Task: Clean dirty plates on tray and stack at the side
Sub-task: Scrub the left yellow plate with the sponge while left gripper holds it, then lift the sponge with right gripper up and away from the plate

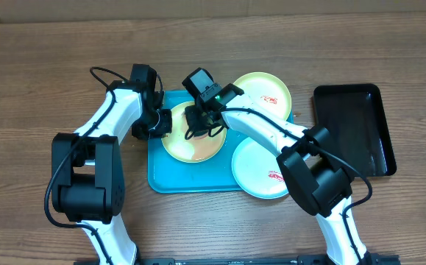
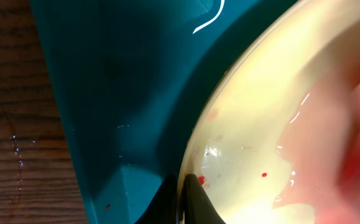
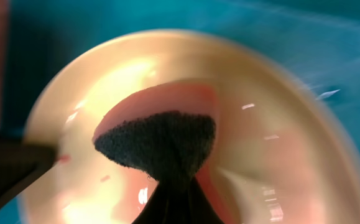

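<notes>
With left end effector (image 2: 184, 190) pinching the plate (image 2: 260, 124) at 9 o'clock and right end effector (image 3: 170, 182) gripping the sponge (image 3: 158, 137), I feared scrubbing would wrench the plate loose.

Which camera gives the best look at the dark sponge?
Right wrist: the dark sponge sits centre frame, pinched in the right gripper, on the yellow plate. Overhead hides it under that gripper; left wrist shows plate and tray, the sponge only a red blur at the right edge.

Wooden table (image 1: 36, 66), turquoise tray (image 1: 167, 179) at centre, black tray (image 1: 351, 126) at right
</notes>
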Controlling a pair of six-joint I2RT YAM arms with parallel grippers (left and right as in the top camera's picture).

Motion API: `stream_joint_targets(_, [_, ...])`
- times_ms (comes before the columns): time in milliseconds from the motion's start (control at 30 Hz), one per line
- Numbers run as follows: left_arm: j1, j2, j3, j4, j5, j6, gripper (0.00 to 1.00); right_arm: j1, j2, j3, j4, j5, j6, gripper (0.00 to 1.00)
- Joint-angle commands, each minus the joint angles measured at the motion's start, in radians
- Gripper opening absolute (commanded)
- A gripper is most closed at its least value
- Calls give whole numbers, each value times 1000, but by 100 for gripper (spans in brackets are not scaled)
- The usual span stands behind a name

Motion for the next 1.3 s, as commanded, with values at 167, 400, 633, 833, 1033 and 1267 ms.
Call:
stream_joint_targets(167, [-1, 11, 9, -3, -19, 19, 4, -2, 9, -3, -193, -122, 16, 4])
stream_joint_targets(400, [-1, 11, 9, -3, -19, 19, 4, -9, 9, 19, -233, 374, 16, 4])
stream_joint_targets(633, [-1, 11, 9, -3, -19, 19, 4, -9, 9, 3, 27, 278, 16, 4])
stream_joint_targets(833, [-1, 11, 9, -3, -19, 19, 4, -8, 37, -6, 29, -54, 17, 4])
stream_joint_targets(1033, [-1, 11, 9, -2, -19, 19, 4, -11, 43, -6, -161, -163, 20, 4])
stream_joint_targets(1267, [-1, 11, 9, -2, -32, 20, 4, -95, -45, 111, -309, 97, 22, 4])
